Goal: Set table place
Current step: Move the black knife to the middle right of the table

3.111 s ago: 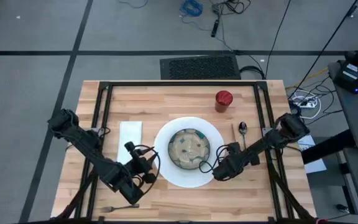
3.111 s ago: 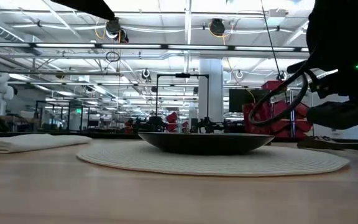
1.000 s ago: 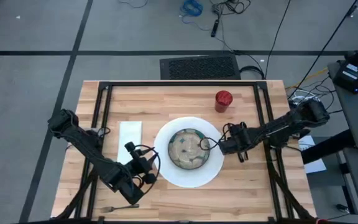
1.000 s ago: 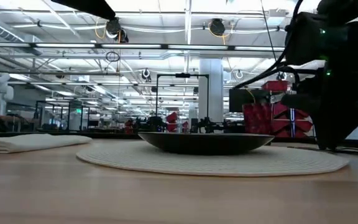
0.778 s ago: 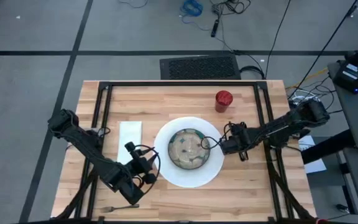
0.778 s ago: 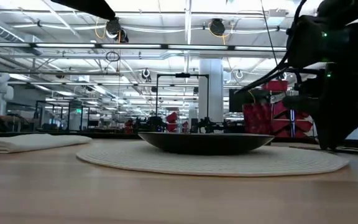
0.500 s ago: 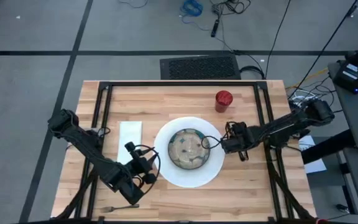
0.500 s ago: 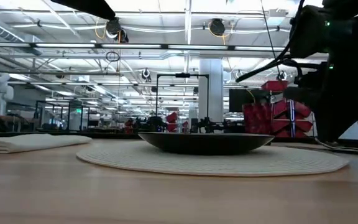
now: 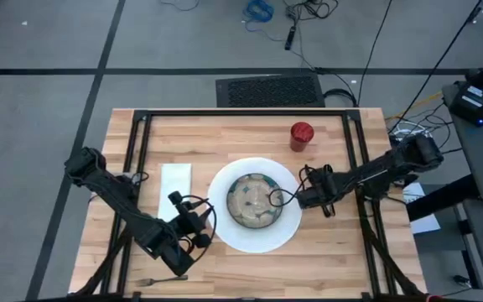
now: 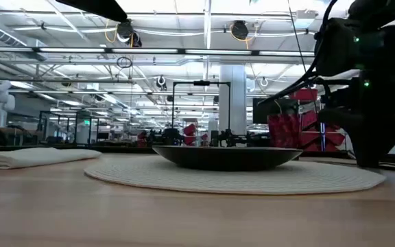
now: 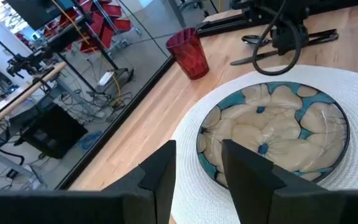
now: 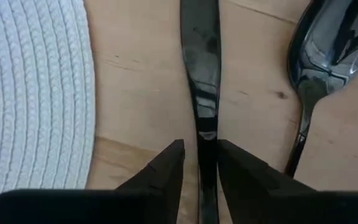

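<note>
A round white placemat [image 9: 225,220] with a woven look lies mid-table and carries a speckled beige bowl [image 9: 254,200]. A white napkin [image 9: 175,183] lies left of the placemat, and a red cup [image 9: 301,134] stands at the far right. Right of the placemat a dark knife [image 12: 200,56] and a spoon [image 12: 321,53] lie flat on the wood. My right gripper [image 12: 201,146] points down over the knife, open around it. At the placemat's near left, my left gripper [image 11: 199,152] hovers, narrowly open, with nothing between its fingers. My right gripper has the knife's narrow stretch [image 12: 207,132] between its two fingers, which come from above, pointing down, one on each long side. The knife lies flat on the table, alongside the placemat's right rim.
A dark fork [image 9: 153,281] lies alone at the table's near left edge. The table's black frame rails [image 9: 141,143] run along the left, far and right sides. Bare wood shows in front of the placemat and between the napkin and the far edge.
My right gripper has stayed over the knife beside the placemat's right rim, shifting only slightly. About nine seconds ago it was nearer the table's near edge, by the placemat's near right rim. My left arm has kept still.
</note>
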Robot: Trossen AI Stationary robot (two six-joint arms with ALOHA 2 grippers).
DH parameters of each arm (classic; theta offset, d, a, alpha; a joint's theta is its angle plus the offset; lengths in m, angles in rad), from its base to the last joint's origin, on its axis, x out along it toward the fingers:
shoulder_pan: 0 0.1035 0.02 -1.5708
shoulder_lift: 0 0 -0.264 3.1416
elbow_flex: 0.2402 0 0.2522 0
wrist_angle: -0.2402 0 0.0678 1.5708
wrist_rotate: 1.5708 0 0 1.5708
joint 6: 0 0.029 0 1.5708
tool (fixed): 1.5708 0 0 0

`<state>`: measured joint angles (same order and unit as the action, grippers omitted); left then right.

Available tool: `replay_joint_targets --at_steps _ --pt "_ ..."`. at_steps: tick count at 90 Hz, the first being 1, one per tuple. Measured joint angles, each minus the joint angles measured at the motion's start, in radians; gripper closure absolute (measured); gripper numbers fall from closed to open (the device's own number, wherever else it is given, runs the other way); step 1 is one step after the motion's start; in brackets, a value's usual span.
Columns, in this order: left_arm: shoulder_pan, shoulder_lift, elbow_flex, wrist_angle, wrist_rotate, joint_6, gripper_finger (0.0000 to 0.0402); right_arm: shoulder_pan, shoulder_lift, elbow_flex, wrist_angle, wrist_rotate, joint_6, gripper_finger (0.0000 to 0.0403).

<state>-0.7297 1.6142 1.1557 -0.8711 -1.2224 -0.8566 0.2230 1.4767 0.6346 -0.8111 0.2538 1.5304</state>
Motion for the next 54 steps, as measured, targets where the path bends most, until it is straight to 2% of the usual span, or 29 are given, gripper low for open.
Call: replay_joint_targets --at_steps 30,54 --pt "0.0 0.0 0.0 0.0 0.007 0.0 0.0285 -0.008 0.001 0.0 -0.003 -0.023 0.215 0.0359" --pt "0.0 0.0 0.0 0.0 0.01 0.0 0.0285 -0.013 0.002 -0.001 -0.008 -0.009 0.238 0.0378"
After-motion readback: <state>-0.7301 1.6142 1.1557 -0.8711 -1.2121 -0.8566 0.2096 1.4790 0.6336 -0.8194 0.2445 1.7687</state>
